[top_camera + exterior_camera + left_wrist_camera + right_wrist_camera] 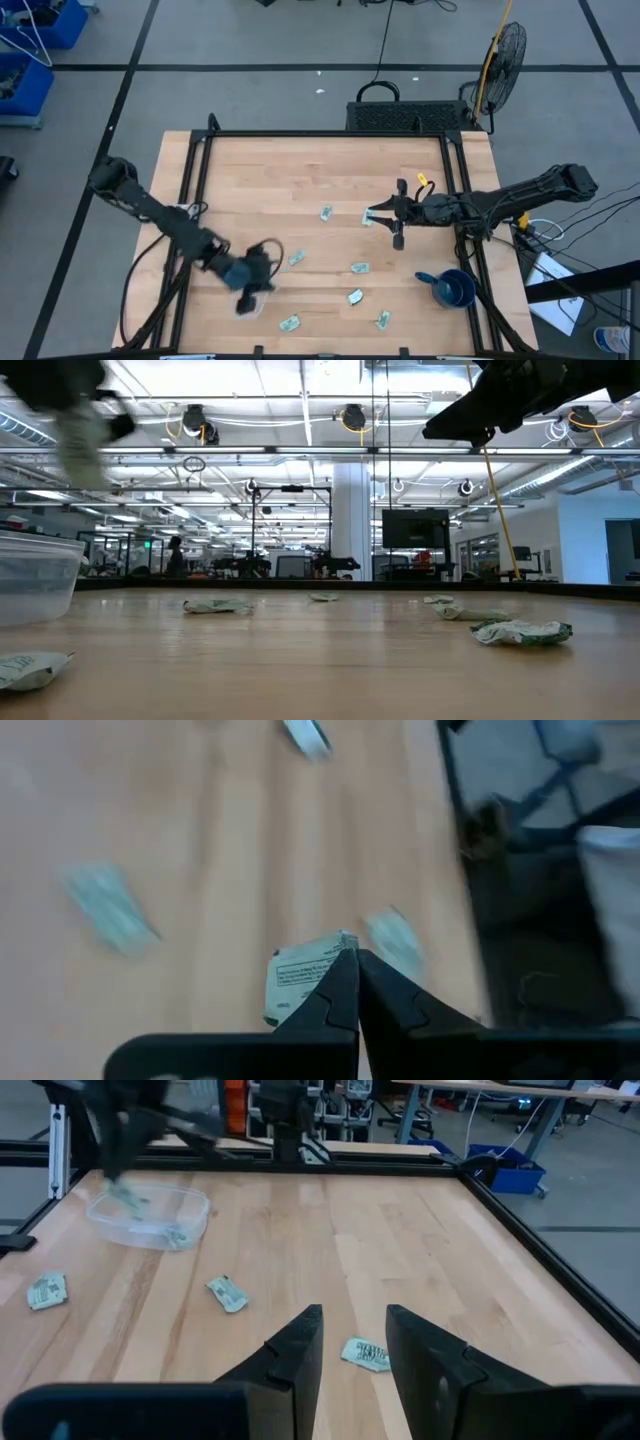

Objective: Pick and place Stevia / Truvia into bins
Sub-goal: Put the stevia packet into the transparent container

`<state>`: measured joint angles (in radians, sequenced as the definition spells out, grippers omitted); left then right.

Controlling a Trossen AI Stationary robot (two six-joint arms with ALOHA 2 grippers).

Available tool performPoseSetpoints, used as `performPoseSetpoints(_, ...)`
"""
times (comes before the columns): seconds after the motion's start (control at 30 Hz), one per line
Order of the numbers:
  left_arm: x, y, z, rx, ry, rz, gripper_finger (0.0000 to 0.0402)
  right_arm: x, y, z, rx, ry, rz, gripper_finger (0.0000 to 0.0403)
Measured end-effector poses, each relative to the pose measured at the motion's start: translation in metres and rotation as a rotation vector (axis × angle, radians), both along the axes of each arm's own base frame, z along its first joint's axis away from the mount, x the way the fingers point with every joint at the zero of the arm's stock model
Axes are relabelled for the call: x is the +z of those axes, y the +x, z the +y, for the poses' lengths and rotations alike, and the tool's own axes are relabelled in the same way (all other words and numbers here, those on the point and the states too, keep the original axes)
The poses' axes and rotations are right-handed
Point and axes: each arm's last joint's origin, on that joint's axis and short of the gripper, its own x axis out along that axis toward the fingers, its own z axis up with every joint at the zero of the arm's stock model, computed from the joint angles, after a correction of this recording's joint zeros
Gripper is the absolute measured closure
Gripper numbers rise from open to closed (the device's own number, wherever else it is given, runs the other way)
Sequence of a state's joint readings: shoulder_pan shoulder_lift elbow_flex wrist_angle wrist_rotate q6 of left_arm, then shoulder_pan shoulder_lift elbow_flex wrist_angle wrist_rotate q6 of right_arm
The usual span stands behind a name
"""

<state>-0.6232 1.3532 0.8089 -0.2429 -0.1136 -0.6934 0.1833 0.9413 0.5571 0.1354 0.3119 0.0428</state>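
table: pale wooden butcher-block tabletop [300,190] inside a black metal frame, seen from above.
right arm: reaches in from 3 o'clock; the right gripper [352,1342] hangs above the table's right-centre with its two dark fingers spread apart and nothing between them.
left arm: comes in from 9 o'clock toward the front-left corner; the left gripper [355,982] has its fingers pressed together on a pale green and white paper sachet [298,986], which sticks out to one side of the tips.
bin: small clear plastic tub with rounded corners [150,1215] sits at the table's front-left, about 7 o'clock from centre; at least one sachet seems to lie in it already.
key relation: in the high view the left gripper is blurred over the tub's spot, so the held sachet looks to be over or just beside the tub. i judge the release turns on whether the tips are inside the rim, which the frames do not settle.
loose sachets: several more lie scattered from centre to about 5 o'clock; one small pale green packet [366,1354] lies just ahead of the right gripper's open fingers, its long axis roughly across them, so the right arm is the nearer one for it.
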Motion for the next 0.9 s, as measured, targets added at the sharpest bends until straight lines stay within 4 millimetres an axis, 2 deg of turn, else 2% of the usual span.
performPoseSetpoints(0.17,-0.015,-0.02,-0.028,0.111,-0.055,0.11,0.04,-0.001,0.0,0.0,-0.002,0.004,0.005,0.0298)
performPoseSetpoints(0.3,-0.027,-0.032,-0.037,0.175,-0.024,0.193,0.04,0.0,0.0,0.0,-0.002,0.005,0.004,0.0298)
performPoseSetpoints(0.5,-0.044,-0.039,-0.034,0.277,0.039,0.33,0.04,0.002,0.001,0.0,-0.002,0.008,-0.018,0.0298)
performPoseSetpoints(0.9,-0.046,-0.033,-0.03,0.309,0.014,0.34,0.0392,0.002,0.001,0.0,0.001,-0.001,-0.017,0.0298)
